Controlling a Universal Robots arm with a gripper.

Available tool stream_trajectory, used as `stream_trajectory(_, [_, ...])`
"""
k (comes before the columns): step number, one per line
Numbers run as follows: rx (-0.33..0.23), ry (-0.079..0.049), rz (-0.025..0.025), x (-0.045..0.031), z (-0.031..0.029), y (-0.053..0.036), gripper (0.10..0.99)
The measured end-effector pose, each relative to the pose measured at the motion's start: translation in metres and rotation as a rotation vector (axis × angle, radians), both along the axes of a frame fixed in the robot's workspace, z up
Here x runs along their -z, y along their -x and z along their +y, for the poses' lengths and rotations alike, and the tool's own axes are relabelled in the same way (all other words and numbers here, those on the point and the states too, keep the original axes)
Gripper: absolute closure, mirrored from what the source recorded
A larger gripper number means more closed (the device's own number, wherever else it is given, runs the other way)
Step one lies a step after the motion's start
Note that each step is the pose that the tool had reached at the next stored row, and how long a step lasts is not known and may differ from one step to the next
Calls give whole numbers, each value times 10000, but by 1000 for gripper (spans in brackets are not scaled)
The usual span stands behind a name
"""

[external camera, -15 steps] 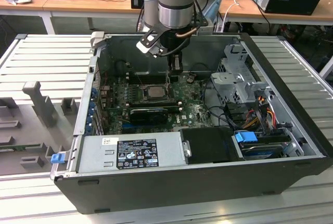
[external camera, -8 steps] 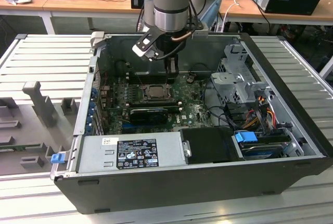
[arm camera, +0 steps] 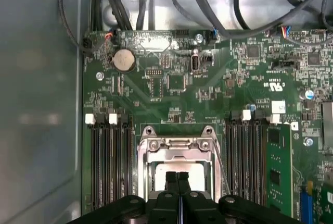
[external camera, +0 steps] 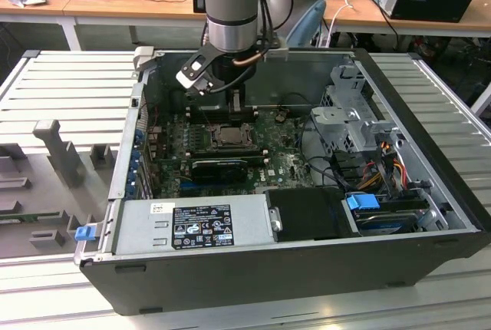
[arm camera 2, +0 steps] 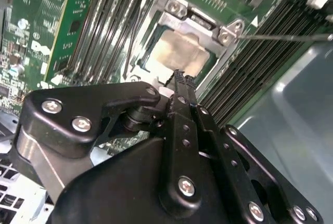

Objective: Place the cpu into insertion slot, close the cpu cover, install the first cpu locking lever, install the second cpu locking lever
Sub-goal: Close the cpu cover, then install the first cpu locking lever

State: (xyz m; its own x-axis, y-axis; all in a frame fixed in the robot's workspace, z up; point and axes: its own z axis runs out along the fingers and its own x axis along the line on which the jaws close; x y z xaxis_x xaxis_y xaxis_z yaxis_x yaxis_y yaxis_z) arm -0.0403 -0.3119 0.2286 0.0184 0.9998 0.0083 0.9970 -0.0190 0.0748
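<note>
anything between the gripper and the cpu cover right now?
Nothing visible. In the first wrist view the gripper, jaws shut, hangs directly over the cpu, which shows through the window of the cpu cover. No cable or part lies between them. A thin wire lever runs alongside the cover, not over it.

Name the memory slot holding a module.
The outermost slot on the side away from the case wall; its green module sets it apart from bare black ones.

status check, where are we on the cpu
gripper shut, over cpu. cpu seated, cpu cover down around it. thin lever wire sticking out alongside.
</note>
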Motion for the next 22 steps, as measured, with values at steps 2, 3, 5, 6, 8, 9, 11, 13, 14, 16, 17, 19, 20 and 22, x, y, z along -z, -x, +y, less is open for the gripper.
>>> stream_trajectory(2, [0,0,0,0,0,21,980])
stream_trajectory(3, [0,0,0,0,0,33,980])
stream_trajectory(5, [0,-1,0,0,0,57,980])
stream_trajectory(6, [1,-1,0,0,0,69,980])
stream_trajectory(8, [0,0,0,0,0,98,980])
stream_trajectory(9, [1,0,0,0,0,104,980])
stream_trajectory(11, [0,-3,0,-1,-1,104,980])
stream_trajectory(13, [0,1,1,-55,-1,104,980])
stream_trajectory(14, [0,2,1,-73,-1,104,980])
stream_trajectory(16, [1,0,0,-104,-1,104,980])
stream_trajectory(17, [1,0,0,-116,-1,104,980])
stream_trajectory(19, [0,1,1,-139,-1,104,980])
stream_trajectory(20, [0,2,1,-155,-1,104,980])
stream_trajectory(22, [0,1,1,-186,-1,104,980])
